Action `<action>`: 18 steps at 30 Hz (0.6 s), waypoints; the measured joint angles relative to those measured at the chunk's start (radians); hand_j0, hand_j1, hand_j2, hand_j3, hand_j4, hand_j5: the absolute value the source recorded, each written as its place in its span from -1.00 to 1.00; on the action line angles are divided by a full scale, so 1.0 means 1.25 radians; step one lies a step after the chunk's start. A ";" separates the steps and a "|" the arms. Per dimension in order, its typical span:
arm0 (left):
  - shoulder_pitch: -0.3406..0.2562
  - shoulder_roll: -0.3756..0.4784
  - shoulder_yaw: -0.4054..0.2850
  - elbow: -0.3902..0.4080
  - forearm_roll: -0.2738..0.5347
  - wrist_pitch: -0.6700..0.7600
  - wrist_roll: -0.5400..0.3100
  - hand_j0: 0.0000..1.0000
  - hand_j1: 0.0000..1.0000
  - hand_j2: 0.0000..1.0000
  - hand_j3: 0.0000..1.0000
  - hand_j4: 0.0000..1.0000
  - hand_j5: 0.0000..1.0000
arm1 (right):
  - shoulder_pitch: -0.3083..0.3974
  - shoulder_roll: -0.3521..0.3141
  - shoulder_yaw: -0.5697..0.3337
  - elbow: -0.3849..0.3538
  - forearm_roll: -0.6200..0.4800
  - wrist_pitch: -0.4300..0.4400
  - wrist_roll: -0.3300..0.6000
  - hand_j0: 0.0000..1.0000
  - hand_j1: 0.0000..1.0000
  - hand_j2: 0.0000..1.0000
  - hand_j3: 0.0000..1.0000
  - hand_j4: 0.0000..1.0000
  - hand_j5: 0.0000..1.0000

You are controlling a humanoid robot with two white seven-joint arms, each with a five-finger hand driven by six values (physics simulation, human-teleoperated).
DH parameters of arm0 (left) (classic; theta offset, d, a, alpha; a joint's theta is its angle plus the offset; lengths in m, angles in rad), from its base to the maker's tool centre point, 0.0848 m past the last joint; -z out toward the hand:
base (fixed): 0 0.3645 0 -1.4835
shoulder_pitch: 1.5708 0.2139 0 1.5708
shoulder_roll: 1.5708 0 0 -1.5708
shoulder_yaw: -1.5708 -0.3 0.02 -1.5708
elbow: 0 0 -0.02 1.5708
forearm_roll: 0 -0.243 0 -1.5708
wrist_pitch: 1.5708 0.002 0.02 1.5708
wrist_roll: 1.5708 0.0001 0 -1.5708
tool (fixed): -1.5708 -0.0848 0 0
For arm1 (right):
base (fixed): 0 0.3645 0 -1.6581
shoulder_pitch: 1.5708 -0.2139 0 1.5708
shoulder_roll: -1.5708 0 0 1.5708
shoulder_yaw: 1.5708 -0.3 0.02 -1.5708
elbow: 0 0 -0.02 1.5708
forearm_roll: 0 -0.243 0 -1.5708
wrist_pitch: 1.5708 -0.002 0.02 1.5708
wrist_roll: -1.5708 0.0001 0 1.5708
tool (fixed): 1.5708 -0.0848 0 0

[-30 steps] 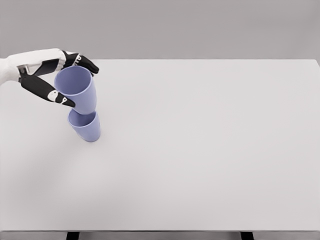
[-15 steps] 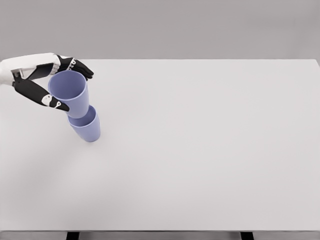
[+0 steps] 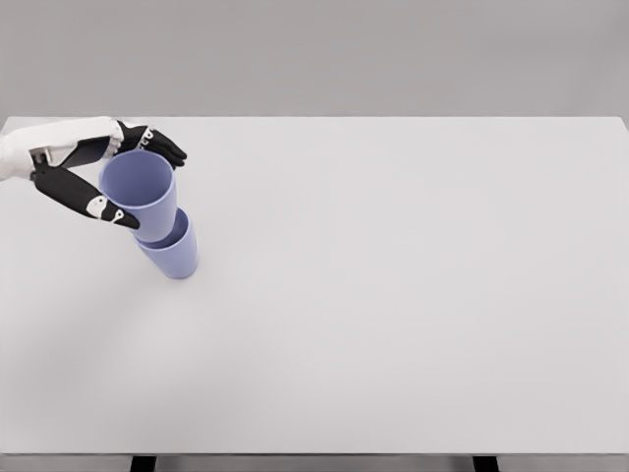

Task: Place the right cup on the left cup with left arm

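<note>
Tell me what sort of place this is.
Likely a bare simulated test bench, not a lived-in room: a plain white table, a blank grey backdrop, and only two purple cups, the upper cup held by the left hand and lowered into the lower cup.

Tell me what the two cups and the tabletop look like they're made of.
Upper cup and lower cup: likely matte plastic, going by the uniform lavender colour, thin rims and lack of sharp highlights. Table: a smooth, pale grey matte surface, perhaps laminate; no grain shows. All are simulator renders, so this is a guess. The left hand grips the upper cup.
</note>
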 measured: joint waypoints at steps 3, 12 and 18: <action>0.000 -0.001 0.000 0.002 0.000 0.000 0.000 0.52 0.52 0.52 0.52 0.52 0.52 | 0.000 0.000 0.000 0.000 0.000 0.000 0.000 1.00 1.00 1.00 1.00 1.00 1.00; 0.000 -0.006 0.000 0.004 0.000 0.000 0.000 0.52 0.52 0.52 0.52 0.52 0.52 | -0.001 0.000 0.000 0.000 0.000 0.000 0.000 1.00 1.00 1.00 1.00 1.00 1.00; 0.004 -0.013 0.000 0.006 -0.001 -0.001 0.000 0.52 0.52 0.52 0.52 0.52 0.52 | -0.001 0.000 0.000 0.000 0.000 0.000 0.000 1.00 1.00 1.00 1.00 1.00 1.00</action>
